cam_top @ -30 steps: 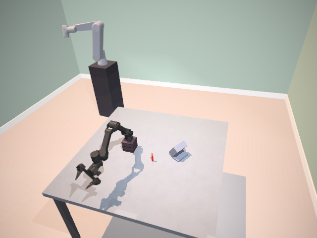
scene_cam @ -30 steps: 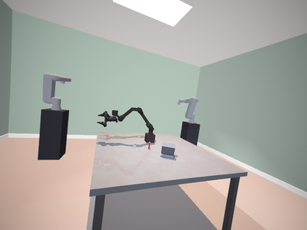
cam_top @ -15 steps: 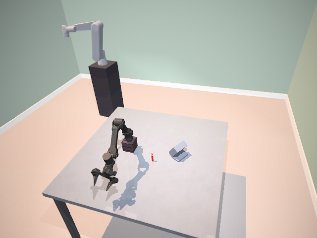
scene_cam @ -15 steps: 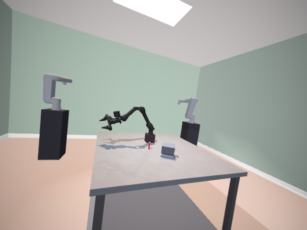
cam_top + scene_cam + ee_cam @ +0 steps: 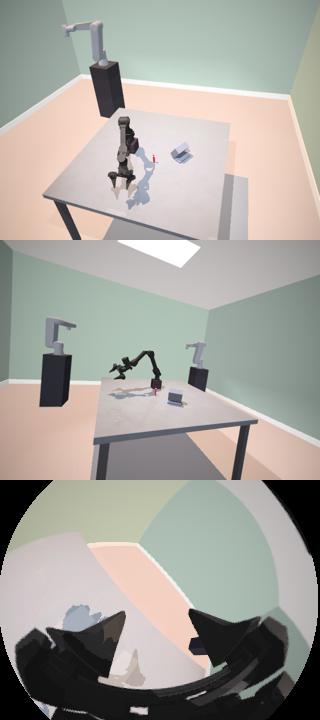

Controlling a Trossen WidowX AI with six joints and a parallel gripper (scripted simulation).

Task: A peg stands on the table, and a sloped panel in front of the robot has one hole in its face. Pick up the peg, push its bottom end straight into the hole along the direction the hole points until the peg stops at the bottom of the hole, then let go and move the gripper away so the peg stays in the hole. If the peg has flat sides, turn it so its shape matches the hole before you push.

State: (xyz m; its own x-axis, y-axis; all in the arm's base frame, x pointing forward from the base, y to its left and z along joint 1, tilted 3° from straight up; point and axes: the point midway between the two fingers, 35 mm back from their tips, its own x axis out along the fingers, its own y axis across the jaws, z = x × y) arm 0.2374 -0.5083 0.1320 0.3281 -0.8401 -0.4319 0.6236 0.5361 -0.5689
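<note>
Gripper [image 5: 120, 188] [image 5: 111, 375] [image 5: 158, 612] spread wide, holding nothing, above table [image 5: 196, 186] [image 5: 144, 418] [image 5: 30, 590]. Red peg [image 5: 153, 158] [image 5: 155, 391] upright, well apart from gripper, between arm base [image 5: 133, 146] [image 5: 156, 384] and sloped panel [image 5: 180, 149] [image 5: 175, 396].

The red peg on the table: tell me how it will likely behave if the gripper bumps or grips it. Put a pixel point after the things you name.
The red peg [image 5: 154, 159] [image 5: 155, 391] would probably tip if bumped, since it stands upright on a narrow foot. It looks stiff, its outline straight, so it likely won't bend when gripped. Being slim, it is probably light; whether it would roll once down I can't tell, its cross-section being too small to make out.
</note>
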